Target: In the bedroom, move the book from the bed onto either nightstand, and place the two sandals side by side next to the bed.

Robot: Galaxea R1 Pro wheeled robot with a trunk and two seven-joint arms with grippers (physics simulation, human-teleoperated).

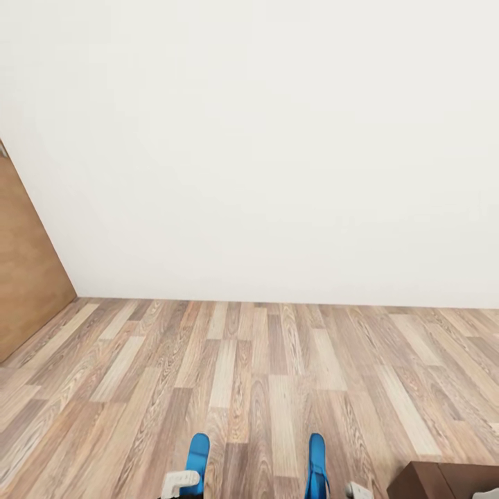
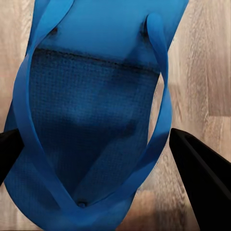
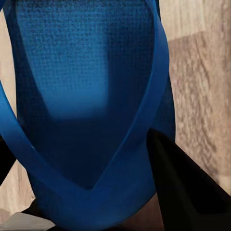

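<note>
**Sandals held one per arm, facing a bare white wall**

Sandals first: two bright blue flat flip-flops with thin thong straps show at the near edge of the head view, the left sandal [image 1: 199, 454] and the right sandal [image 1: 317, 463], well apart, both pointing toward the far wall.

Left wrist view: left sandal [image 2: 91, 115] seen from above, textured footbed, strap V meeting at the toe post. The left gripper [image 2: 96, 149] has its two black fingers [image 2: 199, 168] on either side of the sandal, at the straps and sole edges. They seem to be pinching it, though the contact itself is hard to make out.

Right wrist view: right sandal [image 3: 86, 96] very close to the camera. One black finger [image 3: 183, 187] of the right gripper [image 3: 86, 163] lies against the strap and sole edge; the other is barely visible at the opposite edge. It appears to be clamped on the sandal.

Surroundings, head view: brown wood-plank floor [image 1: 249, 374] running to a plain white wall [image 1: 263, 138] on the far side. Brown wooden door panel [image 1: 24, 263] at far left. Corner of a dark reddish-brown wooden cabinet [image 1: 443, 482] at near right, beside the right sandal but apart from it.
</note>
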